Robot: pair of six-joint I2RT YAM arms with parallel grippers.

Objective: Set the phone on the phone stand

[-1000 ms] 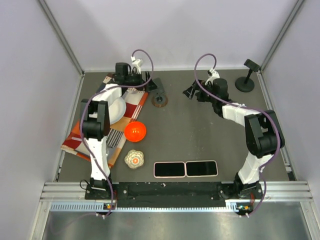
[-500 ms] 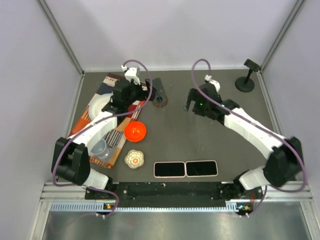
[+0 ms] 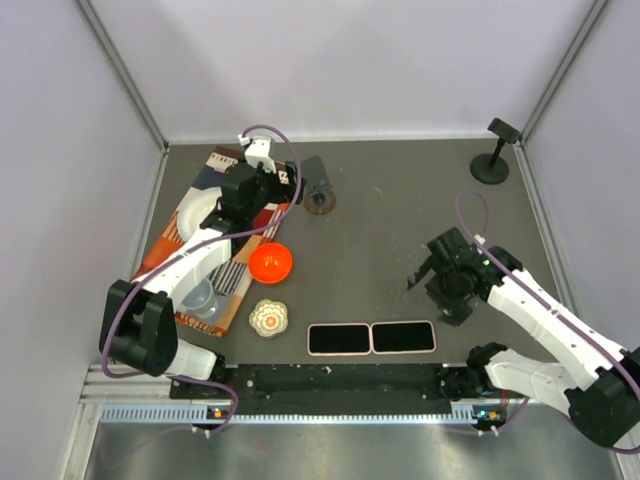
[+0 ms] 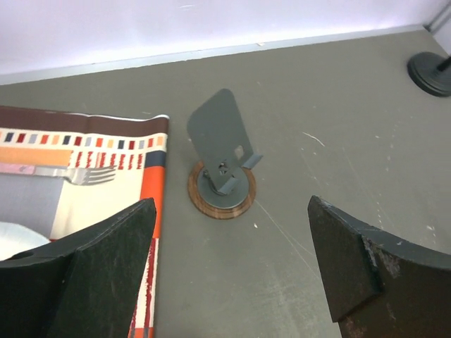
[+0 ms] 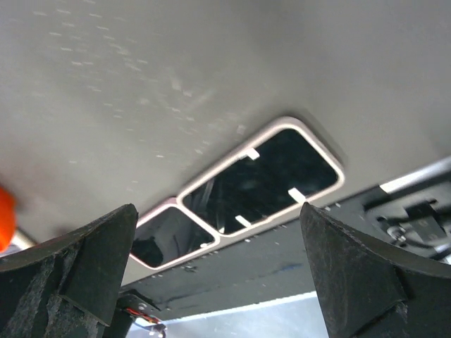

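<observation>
R gripper (image 3: 433,300) nr phones (image 3: 403,337), bowl (image 3: 270,262) aside

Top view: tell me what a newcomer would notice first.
The orange bowl stands out at the left, at the edge of a striped mat. Two phones lie side by side at the near edge, with the open right gripper just beyond the right one. The phone stand is empty at the far middle.
</observation>
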